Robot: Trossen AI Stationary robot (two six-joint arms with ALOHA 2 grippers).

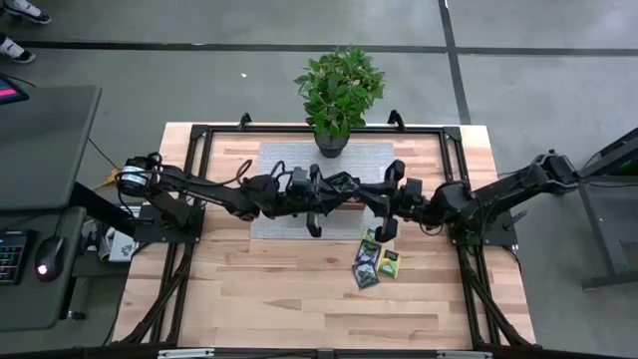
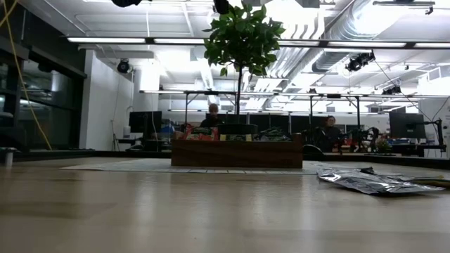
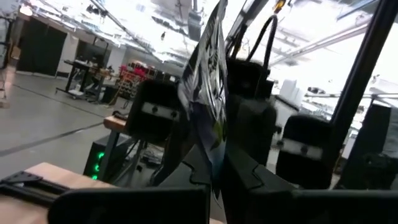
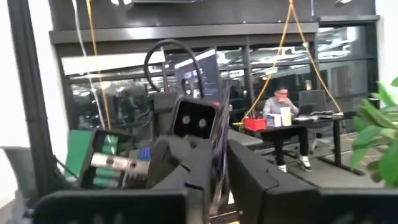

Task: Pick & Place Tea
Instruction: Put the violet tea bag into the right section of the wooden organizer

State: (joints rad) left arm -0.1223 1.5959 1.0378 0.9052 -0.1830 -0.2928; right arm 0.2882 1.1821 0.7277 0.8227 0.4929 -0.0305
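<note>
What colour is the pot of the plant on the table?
The pot is dark, nearly black; the high view shows it best.

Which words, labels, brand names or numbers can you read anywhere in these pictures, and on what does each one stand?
None can be read.
Tea sachet between the two grippers: a printed pattern, too blurred to read.
Tea sachets on the table: labels too small to read.
Sachets in the wooden tray: too small to read.
Screens in the room behind: blurred.

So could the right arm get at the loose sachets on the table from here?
Probably yes: the loose sachets lie bare on the table, just in front of the right gripper. But it is level with the left gripper, a sachet between them.
</note>
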